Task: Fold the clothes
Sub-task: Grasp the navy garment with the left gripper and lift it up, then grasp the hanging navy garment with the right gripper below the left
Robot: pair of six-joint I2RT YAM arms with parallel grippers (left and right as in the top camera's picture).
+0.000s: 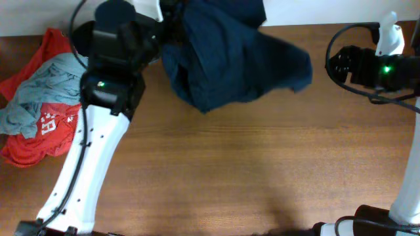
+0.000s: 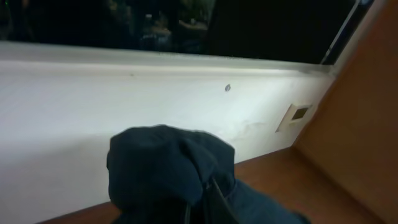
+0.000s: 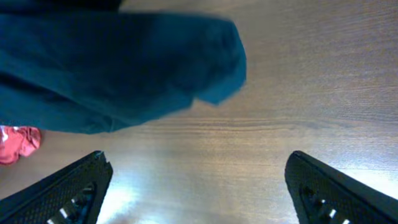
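In tightly closed left jaws, navy clothes [image 2: 163, 169]

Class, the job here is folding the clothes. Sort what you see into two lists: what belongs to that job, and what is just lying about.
Belongs to the job:
- navy garment
- left pincer, shut on the bunched fabric
- right pincer, open and empty

Just lying about:
- red garment with white lettering
- light grey garment, lying over the red one
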